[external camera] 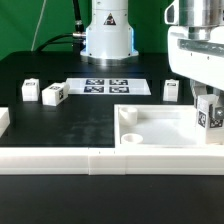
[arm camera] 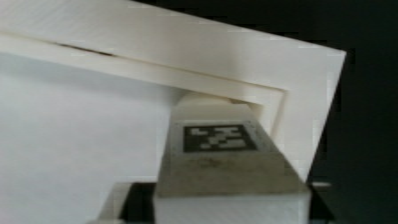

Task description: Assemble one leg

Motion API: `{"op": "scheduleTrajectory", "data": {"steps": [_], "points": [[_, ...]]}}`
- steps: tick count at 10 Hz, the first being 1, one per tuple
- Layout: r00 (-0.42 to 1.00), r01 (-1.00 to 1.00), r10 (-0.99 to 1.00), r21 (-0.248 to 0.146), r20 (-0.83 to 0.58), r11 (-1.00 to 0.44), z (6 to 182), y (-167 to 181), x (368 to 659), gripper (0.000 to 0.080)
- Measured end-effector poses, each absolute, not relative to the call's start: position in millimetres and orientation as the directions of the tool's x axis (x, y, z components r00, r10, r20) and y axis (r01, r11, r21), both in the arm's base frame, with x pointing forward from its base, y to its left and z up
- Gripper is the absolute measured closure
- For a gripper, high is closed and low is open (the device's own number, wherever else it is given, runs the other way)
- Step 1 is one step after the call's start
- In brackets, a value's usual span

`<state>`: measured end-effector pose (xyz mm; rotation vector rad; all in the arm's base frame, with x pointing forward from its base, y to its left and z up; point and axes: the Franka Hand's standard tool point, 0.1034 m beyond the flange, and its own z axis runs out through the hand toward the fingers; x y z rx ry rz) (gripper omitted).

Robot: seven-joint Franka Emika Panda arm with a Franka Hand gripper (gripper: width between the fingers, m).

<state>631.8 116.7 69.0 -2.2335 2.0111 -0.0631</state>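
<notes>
Your gripper [external camera: 207,112] is clamping the leg [external camera: 208,113] over the white tray's [external camera: 150,128] corner at the exterior view's right; three spare legs [external camera: 52,95] are sitting near the marker board [external camera: 108,87].

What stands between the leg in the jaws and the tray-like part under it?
Nothing visible does. The leg sits between the jaws of the gripper, over the tray-like part's corner at the exterior view's right. In the wrist view only the tray's bare white floor and rim lie beyond the leg. The other loose legs lie well off.
</notes>
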Motion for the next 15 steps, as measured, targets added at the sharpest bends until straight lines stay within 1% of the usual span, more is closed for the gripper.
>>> {"op": "scheduleTrajectory", "data": {"steps": [1, 2, 4, 5, 6, 7, 8, 9, 10, 12, 14, 15], "points": [[0.062, -0.991, -0.996, -0.125, -0.067, -0.054, 68.9, 116.8, 631.8, 0.0509], [-0.015, -0.993, -0.997, -0.119, -0.082, 0.025, 68.9, 116.8, 631.7, 0.0509], [-0.026, -0.992, -0.996, -0.118, -0.083, 0.036, 68.7, 117.0, 631.6, 0.0509], [-0.004, -0.993, -0.997, -0.121, -0.08, 0.013, 68.8, 117.1, 631.7, 0.0408], [0.036, -0.992, -0.997, -0.124, -0.075, -0.026, 68.8, 117.1, 631.7, 0.0269], [0.046, -0.991, -0.996, -0.126, -0.075, -0.036, 69.6, 117.0, 632.2, 0.0187], [0.128, -0.984, -0.99, -0.132, -0.062, -0.118, 70.1, 117.1, 632.7, 0.0187], [0.258, -0.958, -0.965, -0.141, -0.043, -0.249, 70.6, 117.3, 633.4, 0.0157], [0.393, -0.911, -0.919, -0.147, -0.022, -0.385, 71.6, 118.8, 634.3, 0.0157], [0.582, -0.804, -0.813, -0.148, 0.009, -0.576, 71.4, 123.2, 633.5, 0.015], [0.777, -0.617, -0.627, -0.132, 0.059, -0.776, 72.9, 122.0, 636.1, 0.015], [0.841, -0.527, -0.537, -0.122, 0.073, -0.841, 74.1, 121.1, 637.4, 0.015]]}}
